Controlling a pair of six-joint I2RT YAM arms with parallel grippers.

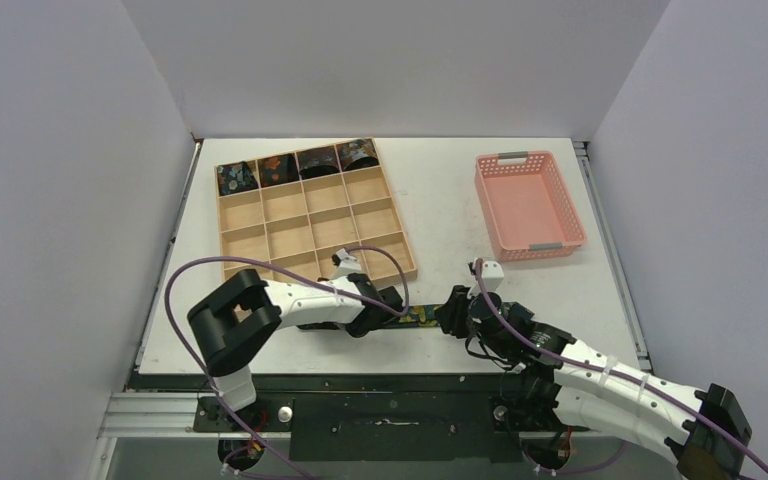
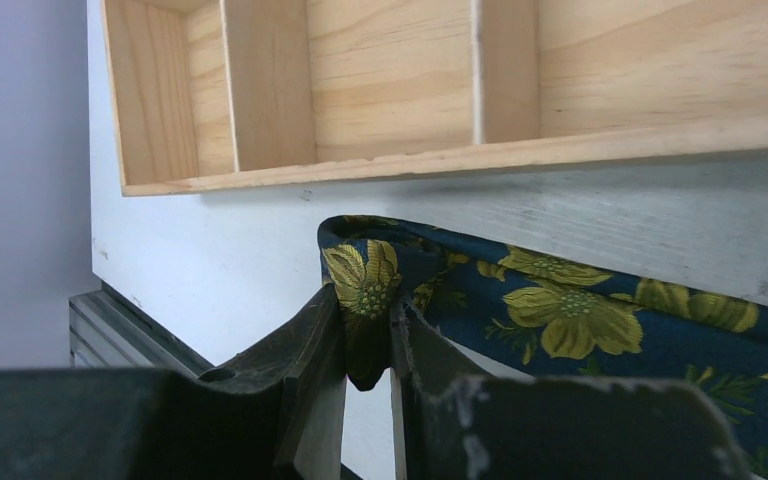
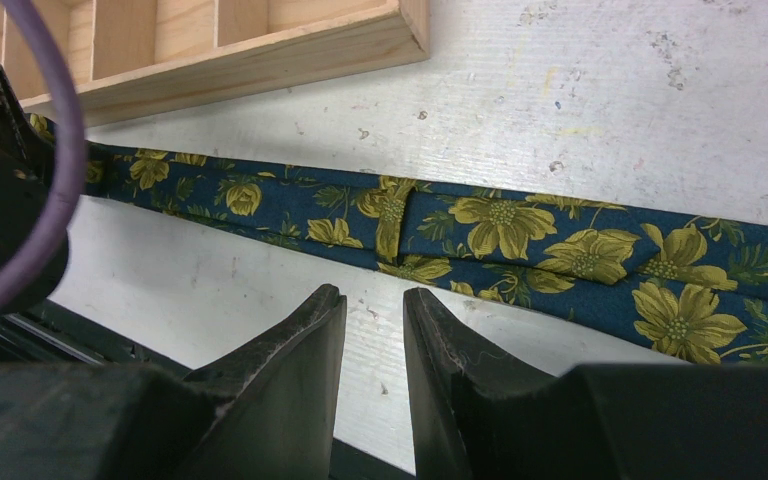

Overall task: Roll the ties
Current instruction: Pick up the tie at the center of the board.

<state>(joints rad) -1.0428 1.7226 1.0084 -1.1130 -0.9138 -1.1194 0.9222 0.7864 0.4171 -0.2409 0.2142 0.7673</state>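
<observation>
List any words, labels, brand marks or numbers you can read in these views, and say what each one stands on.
None: no text can be read in any view.
The tie carries only a yellow floral print, no label showing.
The wooden divider tray and the pink basket are unmarked.
The table shows only scuffs and specks.

Five ties are showing in all: four coiled ties are sitting along the 12 o'clock row of one wooden tray, and one flat tie is lying at the tray's 5 o'clock. The tray is offering sixteen compartments. One pink basket is standing at its 3 o'clock. Two arms, the left arm and the right arm, are reaching in from 6 o'clock.
</observation>
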